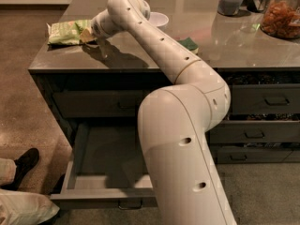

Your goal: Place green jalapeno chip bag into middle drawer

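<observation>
My gripper (90, 31) sat at the right end of the green jalapeno chip bag (68, 32) on the surface (70, 57) corner, couldn't tell if clamped yet, w/ the middle drawer (103, 196) pulled open below to take it.
</observation>
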{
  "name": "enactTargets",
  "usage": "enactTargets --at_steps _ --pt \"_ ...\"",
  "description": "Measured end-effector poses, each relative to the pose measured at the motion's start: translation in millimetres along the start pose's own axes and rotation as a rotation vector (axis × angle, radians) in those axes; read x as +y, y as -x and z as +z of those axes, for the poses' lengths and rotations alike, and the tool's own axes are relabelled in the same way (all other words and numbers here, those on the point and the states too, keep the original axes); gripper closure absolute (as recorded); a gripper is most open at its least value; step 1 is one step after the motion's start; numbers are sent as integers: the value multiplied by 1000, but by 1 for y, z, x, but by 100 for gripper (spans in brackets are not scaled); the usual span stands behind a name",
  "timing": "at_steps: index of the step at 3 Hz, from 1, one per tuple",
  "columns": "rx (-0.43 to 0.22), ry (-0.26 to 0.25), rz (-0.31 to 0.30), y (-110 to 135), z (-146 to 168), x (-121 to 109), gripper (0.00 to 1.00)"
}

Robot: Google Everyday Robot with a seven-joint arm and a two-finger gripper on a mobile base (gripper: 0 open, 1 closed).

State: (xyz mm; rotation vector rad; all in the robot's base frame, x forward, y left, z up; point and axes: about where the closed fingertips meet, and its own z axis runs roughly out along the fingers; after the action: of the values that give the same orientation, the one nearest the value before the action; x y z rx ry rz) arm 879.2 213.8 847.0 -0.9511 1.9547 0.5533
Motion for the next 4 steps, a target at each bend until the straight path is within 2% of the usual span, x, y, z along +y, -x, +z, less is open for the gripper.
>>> enactTargets --at_steps 1,2,3,4 --pt "0 5 -12 2 -1 1 87" --pt "-44 24 -32 9 -12 4 100" --pt "-114 38 -82 21 -42 10 100" --pt "-180 90 -198 24 -101 39 100"
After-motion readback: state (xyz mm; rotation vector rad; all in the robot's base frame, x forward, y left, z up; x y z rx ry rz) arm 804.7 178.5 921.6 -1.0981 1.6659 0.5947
